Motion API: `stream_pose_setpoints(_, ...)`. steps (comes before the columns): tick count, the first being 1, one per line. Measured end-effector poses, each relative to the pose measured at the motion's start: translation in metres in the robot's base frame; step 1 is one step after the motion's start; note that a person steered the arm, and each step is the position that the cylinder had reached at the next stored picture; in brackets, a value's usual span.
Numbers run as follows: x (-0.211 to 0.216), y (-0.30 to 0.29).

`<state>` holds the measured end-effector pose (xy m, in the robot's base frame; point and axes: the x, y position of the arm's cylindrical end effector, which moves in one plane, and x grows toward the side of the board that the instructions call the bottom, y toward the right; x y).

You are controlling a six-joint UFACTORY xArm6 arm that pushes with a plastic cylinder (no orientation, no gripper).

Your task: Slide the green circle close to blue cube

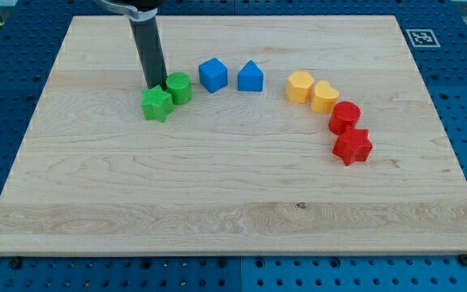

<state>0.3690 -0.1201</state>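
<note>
Our green circle [179,88] sits toward the counter's [217,195] top-left, near the blue cube [212,75]. We have no hand; my tip [154,85] touches its left. Light, rigid, slippery: push centrally.

Green star block [157,104], blue triangular block [250,77], two yellow blocks [300,86] [324,96], two red blocks [344,117] [353,147] on wooden board [217,203].

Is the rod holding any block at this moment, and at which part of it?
Nothing is held. My tip only stands at the view's top-left edge of the green circle, just above the green star.
</note>
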Motion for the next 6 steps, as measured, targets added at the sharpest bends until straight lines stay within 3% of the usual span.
stream_pose_setpoints(4,0.000,0.024)
stream_pose_setpoints(6,0.000,-0.016)
